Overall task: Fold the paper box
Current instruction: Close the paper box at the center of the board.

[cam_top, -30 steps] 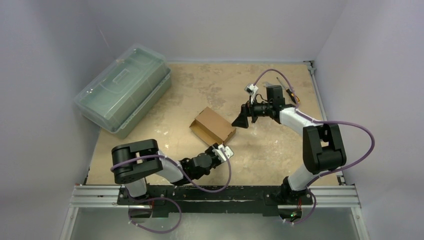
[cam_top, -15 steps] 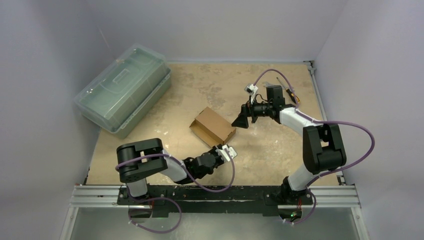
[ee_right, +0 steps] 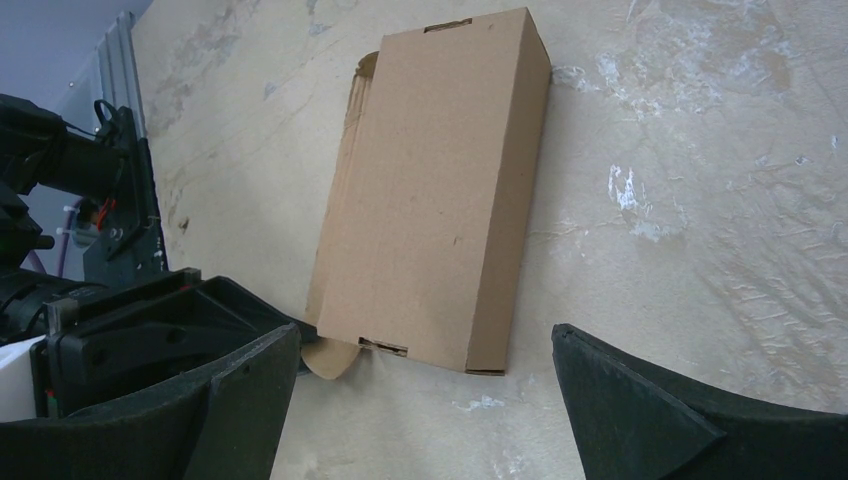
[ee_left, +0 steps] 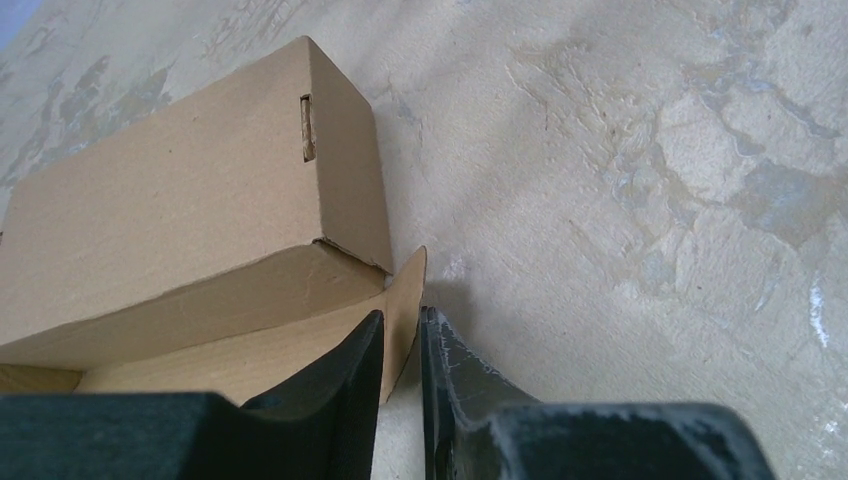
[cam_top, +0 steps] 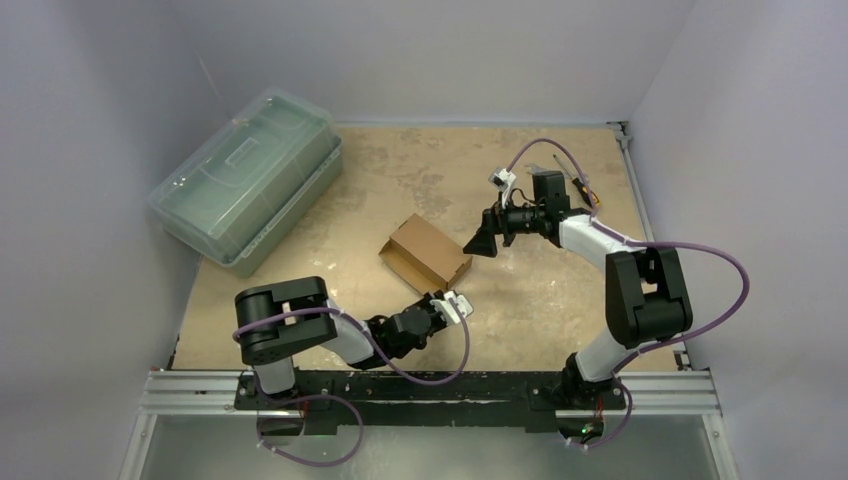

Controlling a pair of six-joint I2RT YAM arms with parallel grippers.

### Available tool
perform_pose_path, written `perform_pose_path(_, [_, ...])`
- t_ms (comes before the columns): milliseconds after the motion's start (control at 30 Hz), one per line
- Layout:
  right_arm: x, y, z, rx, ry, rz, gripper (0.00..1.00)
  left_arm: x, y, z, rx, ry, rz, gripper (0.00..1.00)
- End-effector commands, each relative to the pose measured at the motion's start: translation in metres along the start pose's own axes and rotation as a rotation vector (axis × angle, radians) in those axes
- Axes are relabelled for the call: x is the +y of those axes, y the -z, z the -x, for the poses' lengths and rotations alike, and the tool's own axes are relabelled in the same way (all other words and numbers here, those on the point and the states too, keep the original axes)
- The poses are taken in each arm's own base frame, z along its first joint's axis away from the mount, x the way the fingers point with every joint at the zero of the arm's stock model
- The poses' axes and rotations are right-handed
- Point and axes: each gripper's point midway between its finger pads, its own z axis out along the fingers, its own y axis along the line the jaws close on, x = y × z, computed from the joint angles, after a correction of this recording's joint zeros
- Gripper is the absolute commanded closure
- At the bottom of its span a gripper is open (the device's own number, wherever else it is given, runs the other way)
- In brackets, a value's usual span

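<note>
Swinging its elbow slightly rightward since a second ago, the left arm (cam_top: 290,325) has brought the left gripper (cam_top: 447,303) to the near corner of the paper box (cam_top: 427,250), jaws drawn narrower. On the worn tan table (cam_top: 420,160), a green plastic case (cam_top: 245,180) sits far left, well apart from the paper box, which lies flat at centre, between the two grippers. The right gripper (cam_top: 483,240) hangs spread wide just beside the box's far-right end, holding nothing. The left gripper's fingers (ee_left: 350,380) straddle a small rounded flap (ee_left: 405,300) jutting from the box's near end. Whether they already pinch it cannot be told.
</note>
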Motion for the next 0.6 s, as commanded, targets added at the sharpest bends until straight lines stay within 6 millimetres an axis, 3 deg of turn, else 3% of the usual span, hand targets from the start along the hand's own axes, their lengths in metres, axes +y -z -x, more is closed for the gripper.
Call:
perform_pose_path(0, [0.0025, 0.0001, 0.0074, -0.013, 0.018, 0.025, 0.01, 0.0026, -0.0047, 0.0054, -0.018, -0.008, 0.029, 0.84])
perform_pose_path(200, [0.0020, -0.0003, 0.0067, -0.011, 0.014, 0.025, 0.01, 0.0019, -0.0052, 0.0063, -0.024, 0.009, 0.030, 1.00])
perform_pose_path(567, [0.0010, -0.0049, 0.0001, 0.007, 0.009, 0.027, 0.01, 0.0076, 0.0033, 0.0018, -0.030, 0.115, 0.063, 1.00])
